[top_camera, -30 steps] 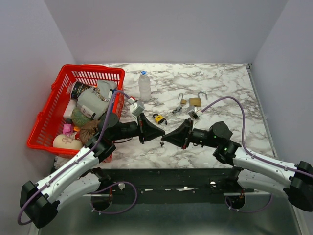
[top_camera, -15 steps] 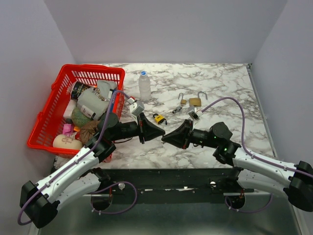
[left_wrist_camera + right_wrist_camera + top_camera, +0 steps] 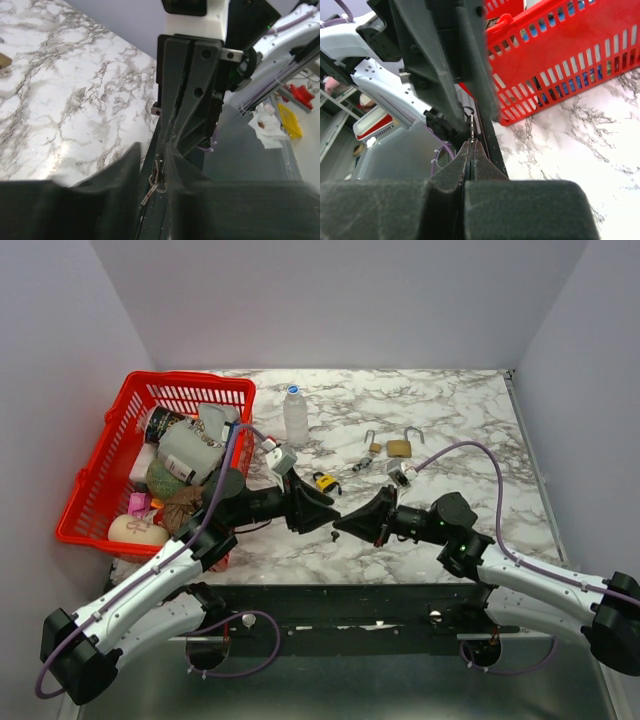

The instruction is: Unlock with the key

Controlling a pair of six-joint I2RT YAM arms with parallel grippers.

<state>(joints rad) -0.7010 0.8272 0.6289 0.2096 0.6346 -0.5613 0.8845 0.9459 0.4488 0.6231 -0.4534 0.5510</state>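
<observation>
Metal key (image 3: pixel 471 125), one, gripped: right end effector (image 3: pixel 471 150).

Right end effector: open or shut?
Shut. In the right wrist view, the right end effector is pinched flat on a thin key, with no gap showing at its tips.

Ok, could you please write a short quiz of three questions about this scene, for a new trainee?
1. True or false: the red basket stands on the left part of the table.
2. What stands upright beside the basket? A) a bottle B) a cup C) a can
3. Fill in: the left gripper and the right gripper meet at a small metal ____.
Key: 1 true; 2 A; 3 key.
</observation>
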